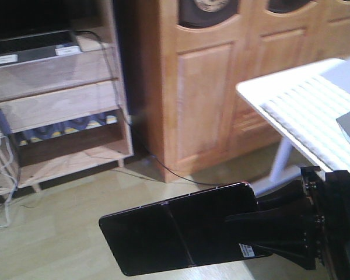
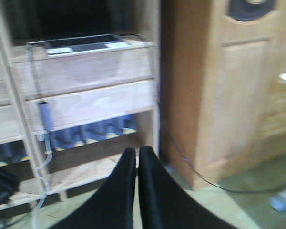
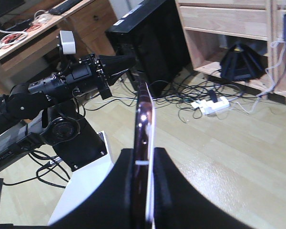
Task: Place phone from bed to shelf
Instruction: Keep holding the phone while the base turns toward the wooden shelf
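Carrying step, by the look of it: phone off the bed and up in the air, not yet on the shelf. No bed anywhere in these views.

Far left in the front view, the shelf (image 1: 64, 105): pale wood boards, with an open black and silver laptop (image 1: 35, 48) on the top board and wires hanging down the side. Next along, a tall wooden cupboard (image 1: 221, 87). Low in the middle, the phone (image 1: 175, 233), held on edge above the floor and well apart from the shelf. On its right end, the right gripper (image 1: 239, 228), pinching the phone close by the small white sticker. Far right, a white table (image 1: 303, 99).

From the left wrist: shelf (image 2: 86, 102) straight ahead, left gripper (image 2: 137, 151) pressed together with nothing in it.

From the right wrist: phone (image 3: 144, 109) seen edge-on, squeezed between the two black fingers (image 3: 128, 191) of the right gripper (image 3: 144, 155). Beyond it on the left, the left arm (image 3: 62, 83).

Next, most likely: move closer to the shelf, lift the phone to a bare board, turn it flat, slide it in, then let go. Watch out for the hanging wires and the laptop on top. Gripped only near one end, so likely to wobble; best to go slow.
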`<state>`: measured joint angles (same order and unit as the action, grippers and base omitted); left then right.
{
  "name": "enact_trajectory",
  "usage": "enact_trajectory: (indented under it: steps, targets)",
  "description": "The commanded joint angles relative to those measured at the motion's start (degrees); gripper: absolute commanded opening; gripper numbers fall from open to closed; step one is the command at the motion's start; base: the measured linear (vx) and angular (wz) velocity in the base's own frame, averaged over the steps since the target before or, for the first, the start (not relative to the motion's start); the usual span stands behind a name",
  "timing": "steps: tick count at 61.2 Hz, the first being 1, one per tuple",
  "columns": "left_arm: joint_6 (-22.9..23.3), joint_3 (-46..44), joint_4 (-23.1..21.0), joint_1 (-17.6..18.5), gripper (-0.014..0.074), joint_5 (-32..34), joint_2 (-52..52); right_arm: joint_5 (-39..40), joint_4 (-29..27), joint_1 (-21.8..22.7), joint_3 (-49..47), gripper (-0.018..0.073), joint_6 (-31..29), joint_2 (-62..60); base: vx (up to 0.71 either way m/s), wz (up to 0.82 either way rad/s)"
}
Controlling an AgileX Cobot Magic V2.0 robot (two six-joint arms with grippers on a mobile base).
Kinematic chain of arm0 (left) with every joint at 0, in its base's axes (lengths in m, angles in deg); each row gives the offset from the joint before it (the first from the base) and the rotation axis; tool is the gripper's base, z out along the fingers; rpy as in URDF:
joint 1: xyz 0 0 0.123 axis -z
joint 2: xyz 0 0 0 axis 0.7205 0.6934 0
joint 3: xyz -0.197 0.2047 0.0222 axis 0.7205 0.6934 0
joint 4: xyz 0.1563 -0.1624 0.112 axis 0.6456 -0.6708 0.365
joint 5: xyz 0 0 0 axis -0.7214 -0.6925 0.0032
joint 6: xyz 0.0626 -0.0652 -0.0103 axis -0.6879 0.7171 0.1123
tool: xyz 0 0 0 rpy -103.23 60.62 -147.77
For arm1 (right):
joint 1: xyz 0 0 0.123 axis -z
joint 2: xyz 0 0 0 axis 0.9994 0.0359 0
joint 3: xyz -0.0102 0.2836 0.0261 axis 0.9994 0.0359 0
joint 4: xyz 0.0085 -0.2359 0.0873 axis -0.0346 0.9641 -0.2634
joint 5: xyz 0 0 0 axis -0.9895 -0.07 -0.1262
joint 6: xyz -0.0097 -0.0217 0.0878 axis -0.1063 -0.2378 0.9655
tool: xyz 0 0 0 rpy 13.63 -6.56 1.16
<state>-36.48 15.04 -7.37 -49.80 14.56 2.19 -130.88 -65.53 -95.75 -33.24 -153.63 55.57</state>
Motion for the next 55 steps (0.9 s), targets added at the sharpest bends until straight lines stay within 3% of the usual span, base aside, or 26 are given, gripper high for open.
enact_trajectory:
  steps: [1,55]
  targets:
    - [0.22,0.14,-0.36,-0.06,0.0001,4.2,-0.33,-3.6,-5.72,0.29,-1.4,-0.0004,-0.16,-0.58,0.36,0.42]
    - [0.22,0.14,-0.36,-0.06,0.0001,4.2,-0.33,-3.6,-5.72,0.29,-1.4,-0.0004,-0.16,-0.58,0.37,0.31]
